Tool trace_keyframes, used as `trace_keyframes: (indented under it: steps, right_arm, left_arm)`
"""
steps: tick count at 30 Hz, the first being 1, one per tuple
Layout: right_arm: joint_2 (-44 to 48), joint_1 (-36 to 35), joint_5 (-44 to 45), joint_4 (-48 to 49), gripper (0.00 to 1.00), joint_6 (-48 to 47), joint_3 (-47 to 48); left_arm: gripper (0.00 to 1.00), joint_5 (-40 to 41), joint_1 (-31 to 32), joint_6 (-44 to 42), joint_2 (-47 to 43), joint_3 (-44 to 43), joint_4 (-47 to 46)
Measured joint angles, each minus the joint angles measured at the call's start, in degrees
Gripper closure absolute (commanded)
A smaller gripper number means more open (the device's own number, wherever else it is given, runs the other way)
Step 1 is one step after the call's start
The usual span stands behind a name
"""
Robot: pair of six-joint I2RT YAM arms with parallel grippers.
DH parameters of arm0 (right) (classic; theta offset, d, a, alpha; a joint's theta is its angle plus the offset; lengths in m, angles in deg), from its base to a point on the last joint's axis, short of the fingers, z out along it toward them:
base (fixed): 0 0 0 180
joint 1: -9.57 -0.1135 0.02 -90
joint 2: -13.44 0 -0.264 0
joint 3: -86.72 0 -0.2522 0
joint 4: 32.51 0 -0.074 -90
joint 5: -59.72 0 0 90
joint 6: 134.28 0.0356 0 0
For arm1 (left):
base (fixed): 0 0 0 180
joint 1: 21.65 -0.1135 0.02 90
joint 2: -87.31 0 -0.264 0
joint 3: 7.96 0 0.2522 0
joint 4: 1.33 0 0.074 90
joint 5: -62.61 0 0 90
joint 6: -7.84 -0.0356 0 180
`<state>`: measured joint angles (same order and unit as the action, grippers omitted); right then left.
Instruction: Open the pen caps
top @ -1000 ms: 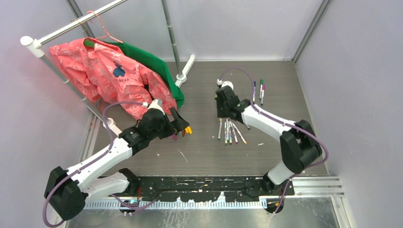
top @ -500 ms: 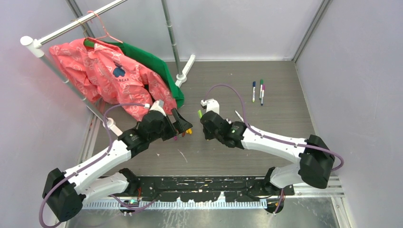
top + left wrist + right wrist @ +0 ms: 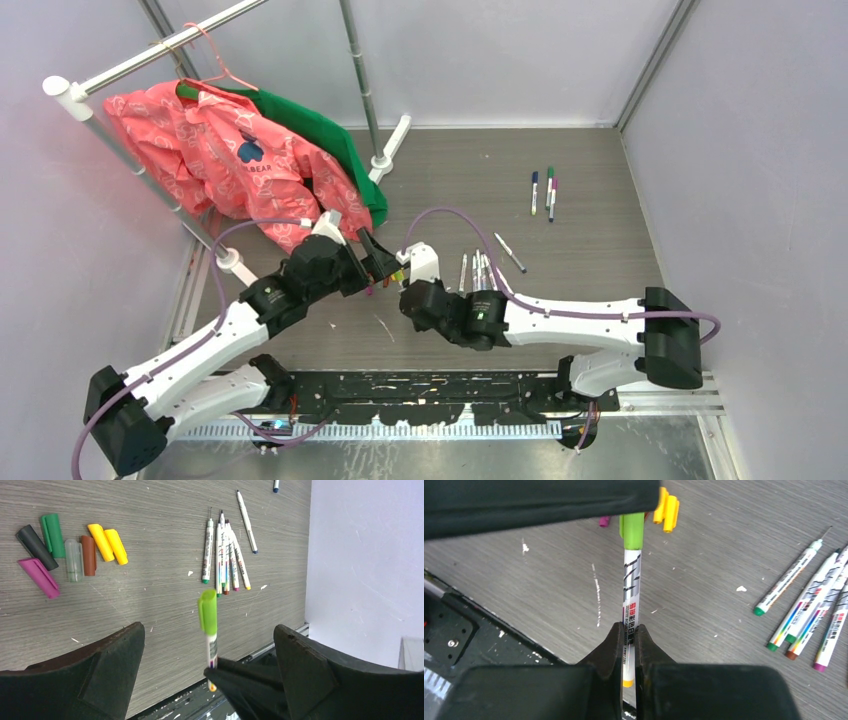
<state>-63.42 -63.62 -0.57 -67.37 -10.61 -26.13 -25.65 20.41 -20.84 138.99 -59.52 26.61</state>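
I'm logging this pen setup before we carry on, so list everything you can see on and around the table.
table: one, grey wood-grain, under everything
loose caps: seven, black, green, clear, brown, two yellow, magenta, clustered left of centre
lime-capped pen: one, white barrel, held above table
uncapped pens: about six, white, mid-table
capped pens: three, blue, green, purple caps, far right
pink jacket: one, pink, on rack, far left
green garment: one, green, behind jacket
left hand: one, black, open, by the lime cap
right hand: one, black, shut on lime-capped pen
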Motion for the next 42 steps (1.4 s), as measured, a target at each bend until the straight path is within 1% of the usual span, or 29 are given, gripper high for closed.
trace_keyframes:
  steps: [3, 8, 12, 14, 15, 17, 20, 24, 29, 33, 35, 39, 42]
  right_arm:
    - [0.00, -2.12, 0.87, 0.20, 0.99, 0.50, 0.04]
    - [-0.09, -5.66, 3.41, 0.79, 0.99, 1.03, 0.46]
    - [-0.94, -7.48, 4.63, 1.44, 0.99, 1.20, 1.57]
    - [-1.90, -8.00, 5.01, 1.70, 0.99, 1.20, 2.36]
    - [-2.34, -8.11, 5.09, 1.88, 0.99, 1.20, 2.62]
    - [-3.32, -8.15, 5.38, 1.97, 0.99, 1.20, 3.19]
    - [-4.31, -8.15, 5.66, 2.25, 0.99, 1.20, 3.52]
    - [-4.68, -8.13, 5.86, 2.27, 0.99, 1.20, 3.65]
    - [-5.33, -8.15, 5.81, 2.71, 0.99, 1.20, 3.85]
    - [-5.88, -8.24, 5.79, 3.17, 0.99, 1.22, 4.04]
    - [-6.03, -8.26, 5.68, 3.41, 0.99, 1.27, 4.04]
    - [-6.03, -8.37, 5.55, 4.24, 0.99, 1.68, 3.67]
    - [-6.03, -8.44, 5.42, 5.35, 0.99, 2.25, 2.75]
  left_arm:
    - [0.03, -0.02, 0.20, 0.09, 0.42, 0.00, 0.09]
    - [0.11, 0.46, 0.61, 0.90, 0.37, 0.09, 0.46]
    - [0.22, 1.33, 0.68, 1.55, -0.59, 0.85, 0.76]
    - [0.35, 1.79, 0.68, 1.75, -0.72, 1.29, 0.85]
    - [0.39, 1.99, 0.68, 1.73, -0.70, 1.51, 0.94]
    - [0.45, 2.38, 0.68, 1.84, -0.70, 1.90, 1.20]
    - [0.57, 2.75, 0.68, 1.95, -0.70, 2.27, 1.33]
    - [0.63, 2.80, 0.70, 2.32, -0.74, 2.91, 1.55]
    - [0.67, 3.08, 0.72, 2.78, -1.84, 3.93, 1.64]
    - [0.74, 3.17, 0.74, 2.89, -2.05, 4.11, 1.73]
    - [0.80, 3.19, 0.74, 2.91, -2.05, 4.20, 1.73]
    - [0.99, 3.32, 1.01, 2.86, -2.08, 4.22, 1.73]
    - [1.00, 3.67, 1.38, 2.80, -2.08, 4.35, 1.81]
